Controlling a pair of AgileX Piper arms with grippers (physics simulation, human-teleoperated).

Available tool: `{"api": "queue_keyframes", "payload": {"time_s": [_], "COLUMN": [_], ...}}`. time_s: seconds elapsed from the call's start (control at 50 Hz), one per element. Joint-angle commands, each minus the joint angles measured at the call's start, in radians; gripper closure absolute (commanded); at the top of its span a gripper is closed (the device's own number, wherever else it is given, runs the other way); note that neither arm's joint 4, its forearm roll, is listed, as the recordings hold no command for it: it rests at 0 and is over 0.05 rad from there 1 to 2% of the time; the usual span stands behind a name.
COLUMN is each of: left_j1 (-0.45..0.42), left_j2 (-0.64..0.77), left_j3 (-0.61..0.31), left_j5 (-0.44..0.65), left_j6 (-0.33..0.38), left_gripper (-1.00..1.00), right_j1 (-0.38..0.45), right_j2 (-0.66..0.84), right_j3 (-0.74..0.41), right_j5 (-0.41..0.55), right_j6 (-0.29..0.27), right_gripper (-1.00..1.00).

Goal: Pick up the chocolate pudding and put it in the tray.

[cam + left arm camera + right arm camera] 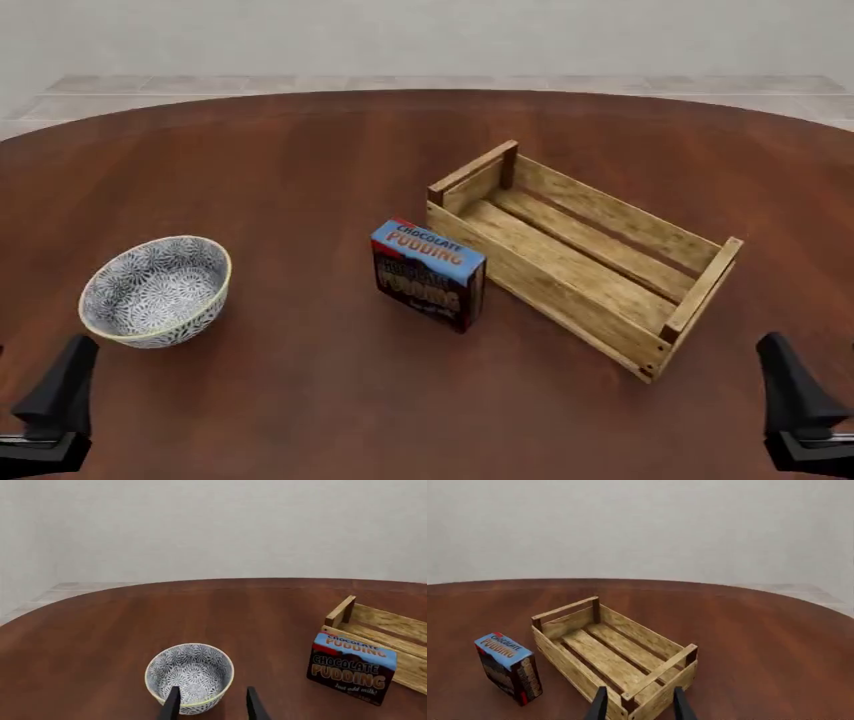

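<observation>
The chocolate pudding [430, 272] is a small carton with a blue top and dark front, standing upright in the middle of the table, right beside the near long side of the tray [587, 255]. The tray is a light wooden slatted crate with nothing in it. The left wrist view shows the chocolate pudding [351, 668] against the tray [383, 640]. In the right wrist view the chocolate pudding [509, 667] stands next to the tray [614, 657]. My left gripper [212, 705] is open near the bowl. My right gripper [639, 705] is open at the tray's near end. Both hold nothing.
A round blue-white patterned bowl [156, 290] sits at the left of the table, just ahead of my left gripper [54, 400]. The right gripper [798, 405] is low at the front right corner. The round brown table [267, 160] extends far behind the objects.
</observation>
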Motion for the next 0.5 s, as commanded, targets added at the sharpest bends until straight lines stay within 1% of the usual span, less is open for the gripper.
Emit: {"api": "queue_keyframes", "payload": {"time_s": [0.02,0.06,0.1,0.14,0.24,0.28,0.32,0.4,0.44,0.46,0.5], "left_j1": [0.000,0.000,0.000,0.000,0.000,0.000,0.000,0.000,0.000,0.000,0.000], "left_j2": [0.000,0.000,0.000,0.000,0.000,0.000,0.000,0.000,0.000,0.000,0.000], "left_j3": [0.000,0.000,0.000,0.000,0.000,0.000,0.000,0.000,0.000,0.000,0.000], "left_j5": [0.000,0.000,0.000,0.000,0.000,0.000,0.000,0.000,0.000,0.000,0.000], "left_j6": [0.000,0.000,0.000,0.000,0.000,0.000,0.000,0.000,0.000,0.000,0.000], "left_gripper": [-1.00,-1.00,-1.00,-1.00,-1.00,-1.00,-1.00,-1.00,-1.00,-1.00,-1.00], "right_j1": [-0.007,-0.013,-0.002,-0.007,0.000,0.006,0.022,0.041,0.049,0.064,0.069], "right_j2": [0.003,0.002,0.001,0.001,0.007,0.008,0.031,0.102,0.157,0.177,0.202], "right_j3": [0.006,0.008,0.008,0.009,-0.018,-0.029,-0.065,-0.133,-0.159,-0.183,-0.216], "right_j5": [0.001,0.002,0.006,0.006,0.015,0.023,0.043,0.045,0.034,0.039,0.050], "right_j6": [0.002,0.010,0.035,0.013,0.029,0.018,0.035,0.044,0.029,0.038,0.032], "right_gripper": [-1.00,-1.00,-1.00,-1.00,-1.00,-1.00,-1.00,-1.00,-1.00,-1.00,-1.00]}}
